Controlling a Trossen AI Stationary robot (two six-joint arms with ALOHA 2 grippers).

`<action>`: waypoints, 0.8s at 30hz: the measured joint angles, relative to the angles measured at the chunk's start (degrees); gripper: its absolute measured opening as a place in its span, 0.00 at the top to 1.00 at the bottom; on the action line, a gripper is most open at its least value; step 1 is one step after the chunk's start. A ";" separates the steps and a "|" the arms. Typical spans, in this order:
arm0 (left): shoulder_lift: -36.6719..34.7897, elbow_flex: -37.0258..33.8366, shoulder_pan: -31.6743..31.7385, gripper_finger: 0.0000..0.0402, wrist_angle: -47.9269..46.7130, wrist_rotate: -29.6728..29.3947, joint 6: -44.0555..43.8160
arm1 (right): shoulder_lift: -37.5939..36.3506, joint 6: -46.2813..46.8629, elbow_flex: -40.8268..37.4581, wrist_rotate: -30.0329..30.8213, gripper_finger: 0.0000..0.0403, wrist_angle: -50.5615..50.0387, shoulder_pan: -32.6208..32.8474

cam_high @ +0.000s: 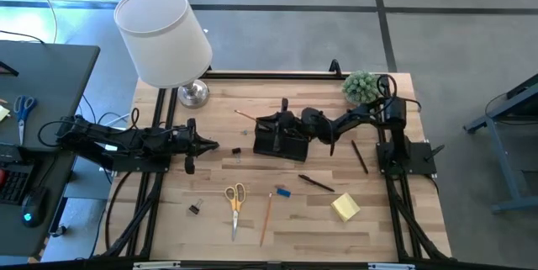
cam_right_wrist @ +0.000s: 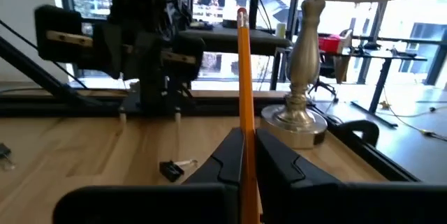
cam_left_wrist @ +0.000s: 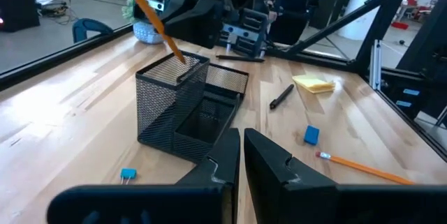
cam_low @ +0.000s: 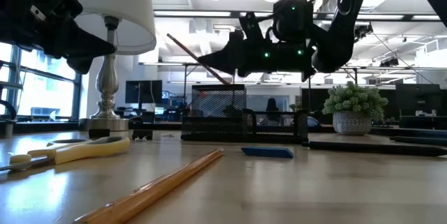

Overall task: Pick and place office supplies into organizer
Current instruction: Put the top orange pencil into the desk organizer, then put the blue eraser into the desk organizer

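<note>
Right gripper clamped on pencil, tip over organizer; left gripper closed, empty.

Two dark jointed arms — black cables trailing; green indicator lights — matte finish.

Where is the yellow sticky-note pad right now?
In the high view the yellow sticky-note pad lies on the table's right front area, beside the dark pen, outside the organizer.

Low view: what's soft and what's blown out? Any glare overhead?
Low view: the near pencil and yellow-handled scissors are out of focus, the organizer sharper; the windows behind the lamp are bright, the arms silhouetted. High view: a glare patch on the floor at upper left, the table evenly lit.
</note>
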 joint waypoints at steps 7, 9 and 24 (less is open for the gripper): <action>0.00 0.00 0.00 0.97 0.00 0.01 -0.02 | 0.00 0.15 -0.07 1.59 0.94 -2.70 0.01; 0.00 0.00 0.00 0.97 -0.02 0.27 -0.02 | 0.00 0.46 -0.07 1.98 0.91 -2.89 0.01; 0.00 0.00 0.00 0.97 -0.09 0.79 -0.07 | 0.00 0.95 -0.07 2.15 0.85 -2.91 0.01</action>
